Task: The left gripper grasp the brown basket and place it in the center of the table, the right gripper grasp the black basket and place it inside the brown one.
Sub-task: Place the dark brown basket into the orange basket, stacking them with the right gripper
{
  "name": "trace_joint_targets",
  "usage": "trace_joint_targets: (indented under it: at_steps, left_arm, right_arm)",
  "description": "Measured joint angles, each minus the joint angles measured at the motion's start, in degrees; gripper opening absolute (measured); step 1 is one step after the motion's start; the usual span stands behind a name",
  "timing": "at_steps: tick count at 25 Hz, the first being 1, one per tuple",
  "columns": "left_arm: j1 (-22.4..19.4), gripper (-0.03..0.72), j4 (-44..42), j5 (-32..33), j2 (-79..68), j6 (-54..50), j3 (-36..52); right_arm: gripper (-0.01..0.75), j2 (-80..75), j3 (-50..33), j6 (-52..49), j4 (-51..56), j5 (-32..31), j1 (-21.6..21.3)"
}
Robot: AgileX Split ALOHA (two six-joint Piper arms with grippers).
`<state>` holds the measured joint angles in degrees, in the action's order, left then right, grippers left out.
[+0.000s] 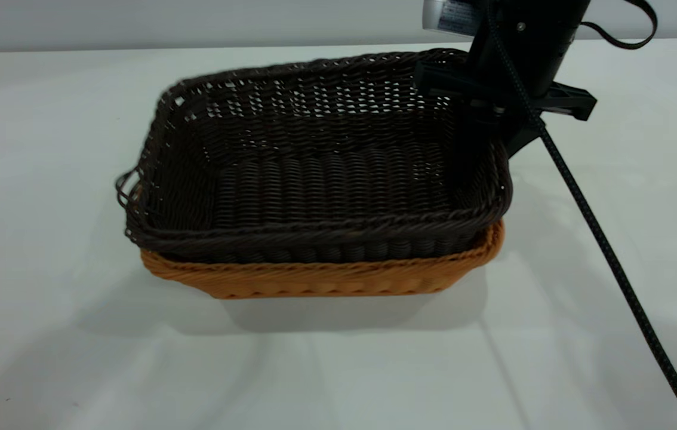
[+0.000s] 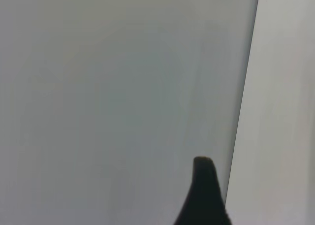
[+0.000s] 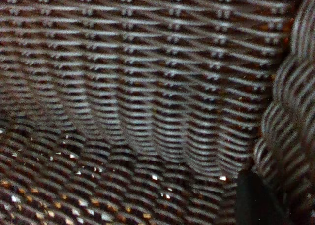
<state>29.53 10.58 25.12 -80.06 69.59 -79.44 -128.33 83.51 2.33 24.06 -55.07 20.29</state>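
Observation:
The black basket (image 1: 326, 173) sits nested in the brown basket (image 1: 326, 278) at the middle of the white table (image 1: 46, 334); only the brown basket's lower wall and rim show beneath it. My right gripper (image 1: 502, 140) reaches down over the black basket's far right wall and is shut on that wall near the rim. In the right wrist view one finger (image 3: 256, 200) lies against the braided rim (image 3: 290, 112) inside the basket. My left gripper is out of the exterior view; its wrist view shows one dark fingertip (image 2: 203, 180) over bare table.
The right arm's braided cable (image 1: 607, 251) runs diagonally down across the table's right side. The table's back edge (image 1: 135, 49) meets a pale wall.

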Motion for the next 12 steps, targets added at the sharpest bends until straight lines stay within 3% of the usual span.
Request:
trace_joint_targets:
  at_steps: [8, 12]
  left_arm:
    - [0.0, 0.509, 0.0, 0.02, 0.13, -0.07, 0.0]
    - [0.0, 0.509, 0.0, 0.37, 2.63, -3.18, 0.0]
  right_arm:
    - [0.566, 3.85, 0.06, 5.45, -2.48, -7.49, 0.0]
    - [0.641, 11.0, 0.06, 4.33, -10.14, -9.57, 0.0]
